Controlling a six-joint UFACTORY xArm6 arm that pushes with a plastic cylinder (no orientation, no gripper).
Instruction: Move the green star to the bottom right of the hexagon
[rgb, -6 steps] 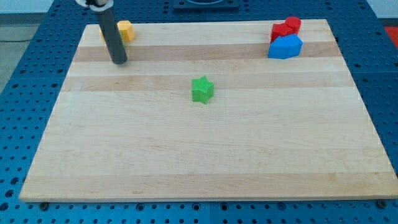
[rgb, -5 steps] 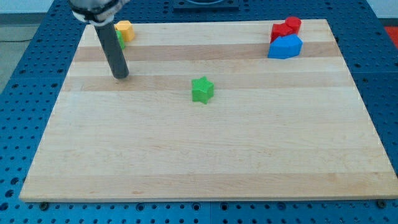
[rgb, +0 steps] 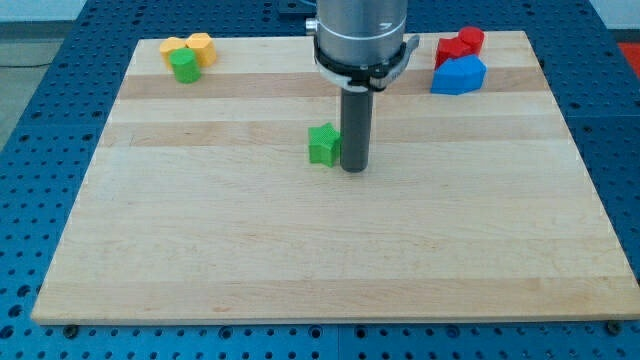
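Sets my tip (rgb: 354, 168) down on the board (rgb: 200, 260) at about 4 o'clock of the green star (rgb: 323, 144), just beside it and perhaps touching; hard to tell, since the rod hides the star's right edge. Has no jaws to spread or press: only a bare rod end, holding nothing. Suits a push toward 9 or 10 o'clock, which points at the cluster in the board's 10 o'clock corner: a yellow block (rgb: 175, 46), a yellow-orange block (rgb: 203, 46) beside it, and a green block (rgb: 184, 66) touching them at 6 o'clock. Takes the yellow-orange one for the hexagon, judging by that line of push. Leaves the red block (rgb: 460, 44) and blue block (rgb: 459, 75) well apart at 2 o'clock, off the likely path. Shows the star as small, bright green and blunt-pointed, lying flat near the board's middle, well short of its goal.
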